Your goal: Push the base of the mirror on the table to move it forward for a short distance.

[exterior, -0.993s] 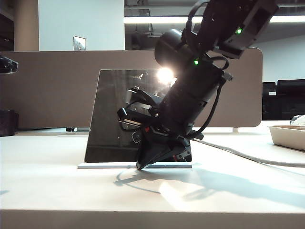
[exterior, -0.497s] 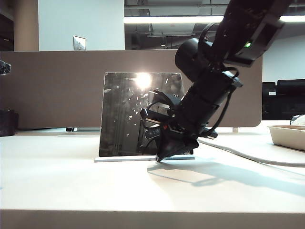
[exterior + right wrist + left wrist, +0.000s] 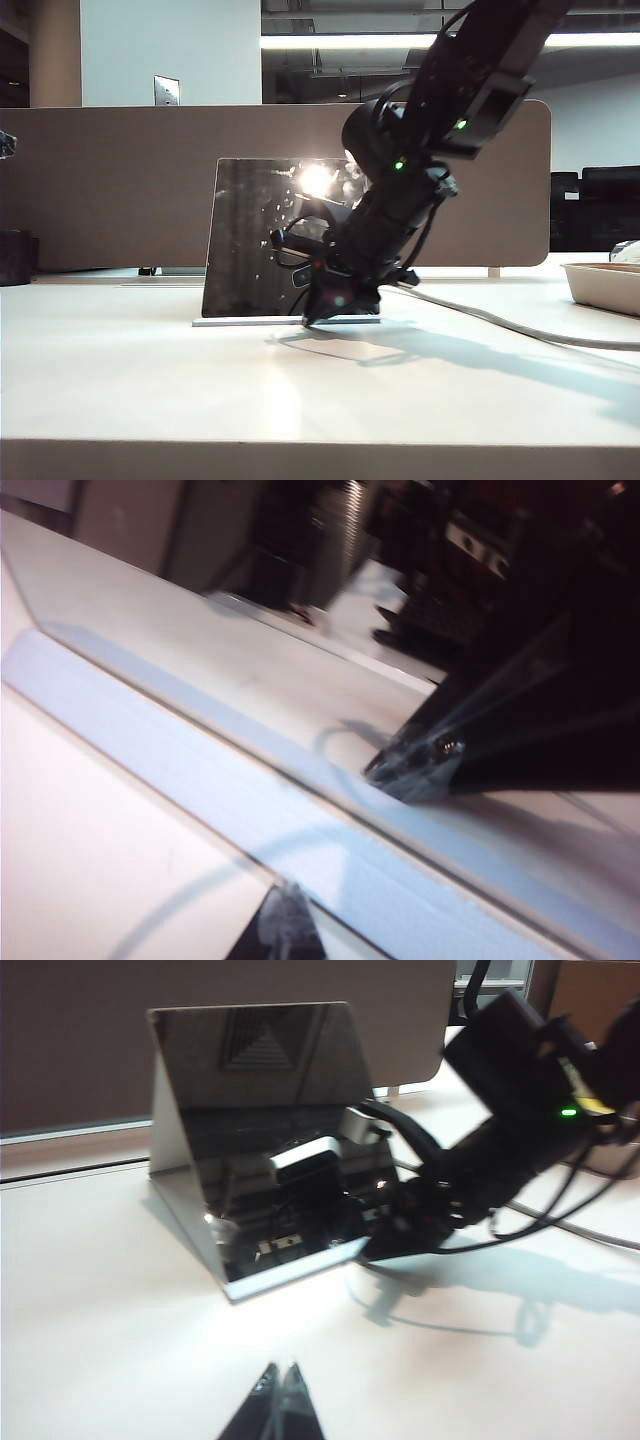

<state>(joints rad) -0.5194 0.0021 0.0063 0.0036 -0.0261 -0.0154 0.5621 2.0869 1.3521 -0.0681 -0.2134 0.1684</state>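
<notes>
The mirror stands upright on its thin white base near the middle of the table, in front of the brown partition panel. Your right gripper sits with its tips pinched together against the base's front edge, toward its right end. Your left gripper hovers well apart, fingers clenched, holding nothing. A beige tray rests far right.

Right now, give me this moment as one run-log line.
right gripper: shut, tip at base | mirror: upright | left gripper: shut, hovering clear
</notes>
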